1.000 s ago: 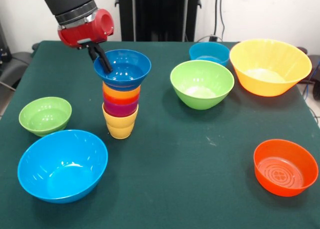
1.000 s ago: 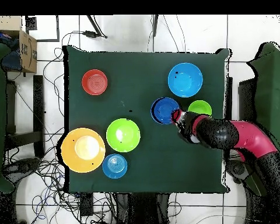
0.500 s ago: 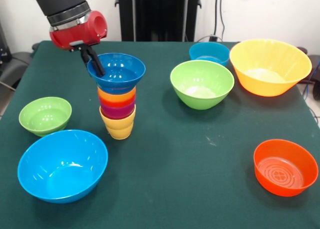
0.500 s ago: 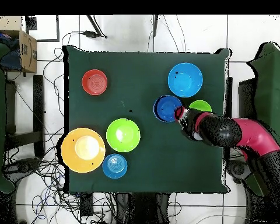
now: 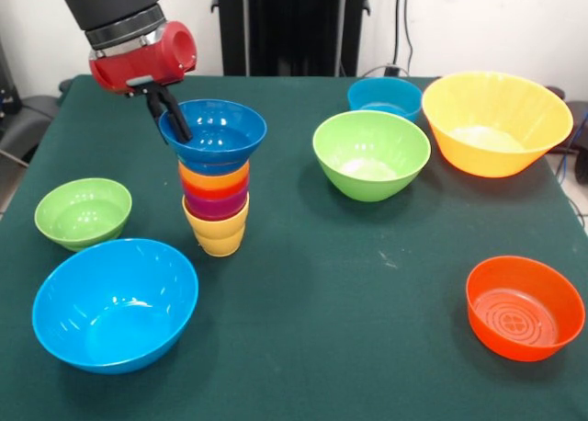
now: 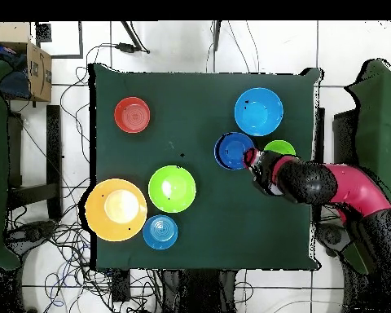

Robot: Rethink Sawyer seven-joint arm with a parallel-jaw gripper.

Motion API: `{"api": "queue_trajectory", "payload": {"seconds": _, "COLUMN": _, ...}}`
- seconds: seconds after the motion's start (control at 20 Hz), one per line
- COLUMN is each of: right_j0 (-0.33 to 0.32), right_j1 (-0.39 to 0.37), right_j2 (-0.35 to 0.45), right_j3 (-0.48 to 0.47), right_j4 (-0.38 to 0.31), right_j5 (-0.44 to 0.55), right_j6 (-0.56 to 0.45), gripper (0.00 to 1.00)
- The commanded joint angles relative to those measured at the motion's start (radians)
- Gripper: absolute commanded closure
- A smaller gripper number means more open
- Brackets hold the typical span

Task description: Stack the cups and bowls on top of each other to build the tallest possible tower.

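Note:
The tower (image 5: 217, 205) stands left of the table's middle in the front view. A yellow cup (image 5: 220, 234) is its base, with purple, red-orange and orange-yellow cups nested above it. A dark blue bowl (image 5: 217, 130) sits on top, upright. My gripper (image 5: 175, 121) comes down from the upper left and is shut on the bowl's left rim, one finger inside and one outside. In the overhead view the dark blue bowl (image 6: 232, 151) hides the cups, and the gripper (image 6: 251, 160) is at the rim nearest the arm.
A small green bowl (image 5: 83, 211) and a large light blue bowl (image 5: 115, 303) lie left and in front of the tower. A green bowl (image 5: 370, 153), a teal bowl (image 5: 384, 96) and a big orange-yellow bowl (image 5: 496, 122) stand to the right. An orange-red bowl (image 5: 525, 306) is front right.
In the front view my gripper and the whole tower have slid a little to the left, the bowl still gripped. Most of that shift came early; the last half second shows hardly any.

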Motion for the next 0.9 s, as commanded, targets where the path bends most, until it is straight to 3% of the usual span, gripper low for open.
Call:
{"api": "queue_trajectory", "payload": {"seconds": 0.05, "right_j0": 0.059, "right_j1": 0.031, "right_j2": -0.032, "right_j3": -0.043, "right_j4": -0.079, "right_j5": 0.099, "right_j6": -0.284, "gripper": 1.00}}
{"api": "queue_trajectory", "payload": {"seconds": 0.9, "right_j0": 0.042, "right_j1": 0.041, "right_j2": -0.044, "right_j3": 0.001, "right_j4": -0.079, "right_j5": 0.102, "right_j6": -0.276, "gripper": 1.00}}
